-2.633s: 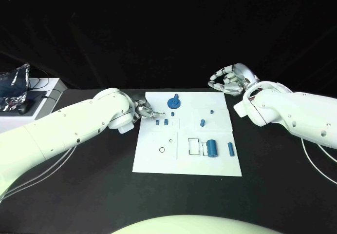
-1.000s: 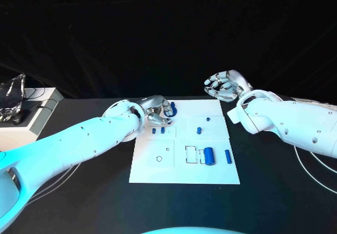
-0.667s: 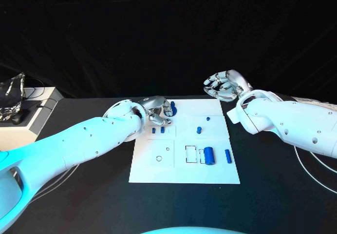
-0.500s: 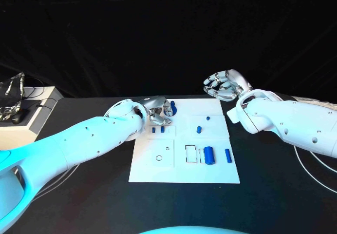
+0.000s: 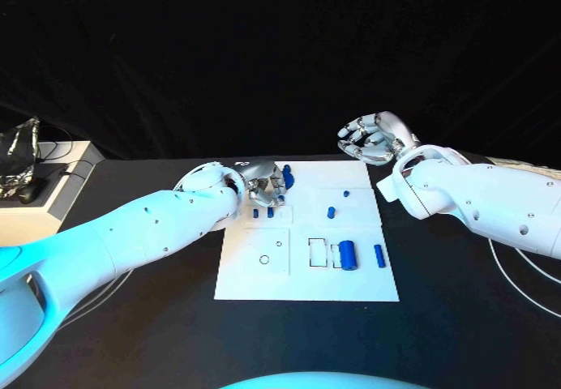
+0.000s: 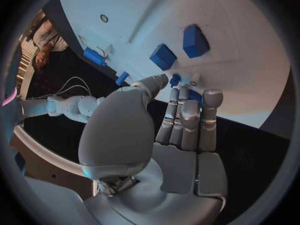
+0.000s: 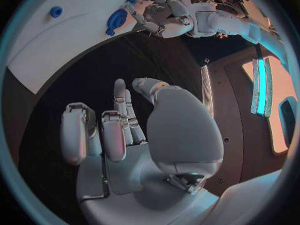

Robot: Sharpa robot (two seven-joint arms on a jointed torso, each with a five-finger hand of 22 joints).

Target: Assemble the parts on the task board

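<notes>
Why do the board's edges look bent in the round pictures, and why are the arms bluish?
Both wrist views use fisheye lenses, so the straight-edged task board curves there; in the head view its edges run straight. Cyan light tints the left arm in the head view.

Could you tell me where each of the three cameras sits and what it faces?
Head view: on the robot's head, looking down at the task board, both arms entering.
Left wrist view: behind the left hand, facing the board's far corner.
Right wrist view: behind the right hand, off the board.
Shared: the blue gear and left hand.
</notes>
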